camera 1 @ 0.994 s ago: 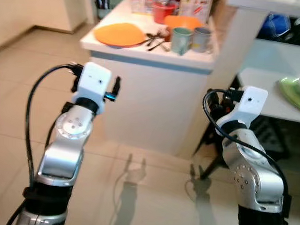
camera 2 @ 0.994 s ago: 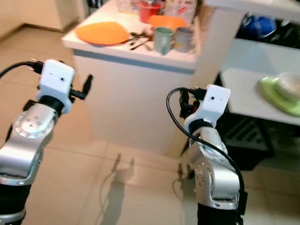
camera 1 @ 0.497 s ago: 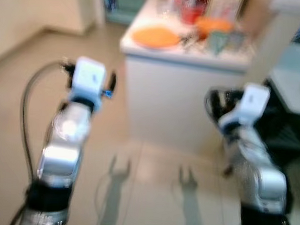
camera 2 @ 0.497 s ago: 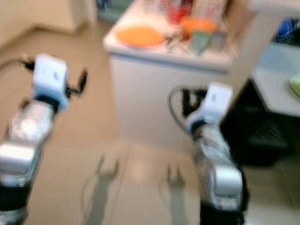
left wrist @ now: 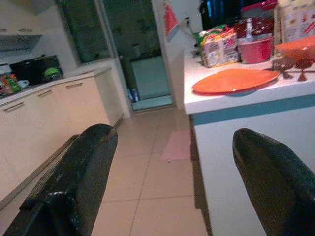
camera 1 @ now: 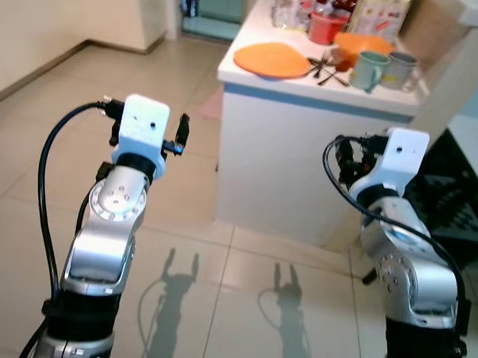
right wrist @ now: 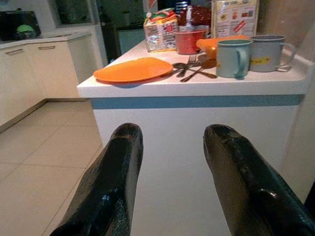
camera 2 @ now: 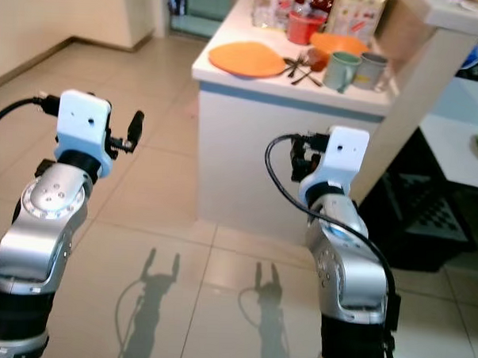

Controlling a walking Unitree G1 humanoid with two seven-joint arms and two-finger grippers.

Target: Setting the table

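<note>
Standing short of the white counter [camera 1: 304, 142], both grippers are hanging empty: left gripper [left wrist: 170, 187] fingers wide, right gripper [right wrist: 172, 182] fingers narrower. Orange plate [camera 1: 272, 60], forks [camera 1: 327, 69] and 2 mugs [camera 1: 369, 70] are lying at 12-1 o'clock. Risk, IMO: arms are bumping counter edge if approaching w/o raising.

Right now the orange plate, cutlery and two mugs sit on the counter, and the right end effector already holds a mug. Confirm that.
Not quite. The right end effector holds nothing: the right wrist view shows its fingers open, short of the counter. The orange plate, cutlery and two mugs do sit there.
</note>
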